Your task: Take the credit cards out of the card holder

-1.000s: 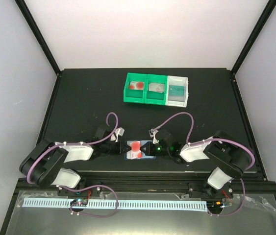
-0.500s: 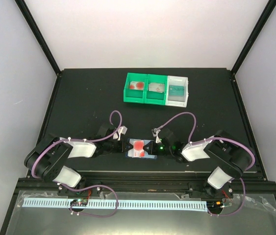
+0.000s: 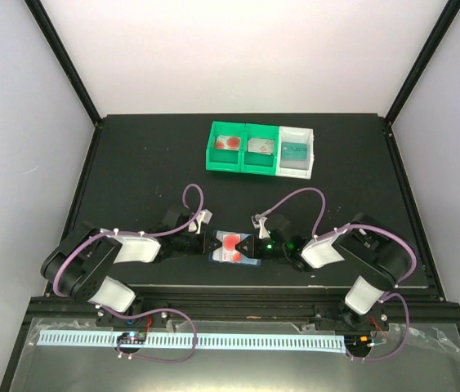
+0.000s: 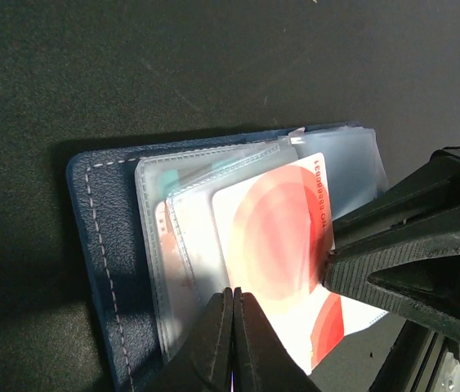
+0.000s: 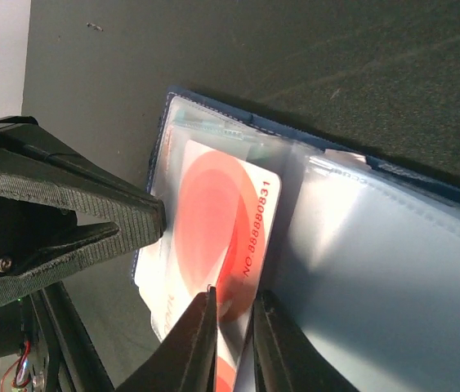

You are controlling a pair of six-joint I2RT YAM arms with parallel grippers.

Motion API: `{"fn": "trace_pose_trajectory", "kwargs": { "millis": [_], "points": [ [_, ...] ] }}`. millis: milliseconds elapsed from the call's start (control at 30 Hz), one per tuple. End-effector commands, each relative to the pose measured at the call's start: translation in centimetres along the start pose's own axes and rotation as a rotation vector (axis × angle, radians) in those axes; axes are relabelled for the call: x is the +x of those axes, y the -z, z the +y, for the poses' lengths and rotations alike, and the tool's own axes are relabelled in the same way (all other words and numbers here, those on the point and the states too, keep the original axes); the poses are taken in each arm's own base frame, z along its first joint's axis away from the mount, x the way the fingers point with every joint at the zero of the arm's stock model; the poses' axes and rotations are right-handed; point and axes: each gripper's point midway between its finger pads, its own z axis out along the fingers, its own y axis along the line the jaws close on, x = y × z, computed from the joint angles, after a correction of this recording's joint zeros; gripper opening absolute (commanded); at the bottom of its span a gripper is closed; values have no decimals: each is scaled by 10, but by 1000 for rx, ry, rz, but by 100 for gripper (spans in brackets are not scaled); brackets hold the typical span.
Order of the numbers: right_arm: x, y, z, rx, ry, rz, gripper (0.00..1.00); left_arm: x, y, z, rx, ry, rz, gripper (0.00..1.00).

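Note:
The card holder [image 3: 239, 258] lies open near the table's front edge, navy cover [image 4: 99, 245] down and pale clear pockets [image 5: 377, 269] up. A white credit card with red circles [image 4: 279, 237] sticks partly out of a pocket. From the left, my left gripper [image 4: 236, 296] is shut, with its tips pinching the clear pocket's edge beside the card. My right gripper [image 5: 234, 298] comes from the right. Its jaws stand slightly apart and straddle the card's [image 5: 221, 220] printed edge. In the top view the left gripper [image 3: 212, 245] and the right gripper [image 3: 252, 246] face each other across the holder.
Three small trays stand side by side at the back of the table. One green tray [image 3: 216, 160] holds a red-circled card, the other green tray [image 3: 248, 162] a greyish card, and the white tray [image 3: 311, 151] a teal card. The table's front rail runs just in front of both grippers.
The right jaws, shut a moment ago, have parted a little around the card's edge. A second ago the holder and the left gripper sat slightly further left.

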Motion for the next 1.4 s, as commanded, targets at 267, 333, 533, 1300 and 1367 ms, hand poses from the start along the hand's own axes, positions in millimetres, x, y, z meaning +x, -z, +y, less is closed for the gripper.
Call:
{"fn": "trace_pose_trajectory", "kwargs": {
  "millis": [267, 333, 533, 1300, 1367],
  "points": [
    [2, 6, -12, 36, -12, -15, 1, 12, -2, 25, -104, 40, 25, 4],
    [0, 11, -14, 58, -7, -29, 1, 14, -2, 28, -118, 44, 32, 4],
    [-6, 27, -24, 147, -2, -76, 1, 13, -1, 28, -123, 58, 30, 4],
    [-25, 71, 73, -210, 24, -144, 1, -14, 66, -80, 239, 3, -128, 49],
    [-25, 76, 87, -279, 15, -143, 1, -12, 73, -90, 292, 6, -136, 50]
  ]
}}
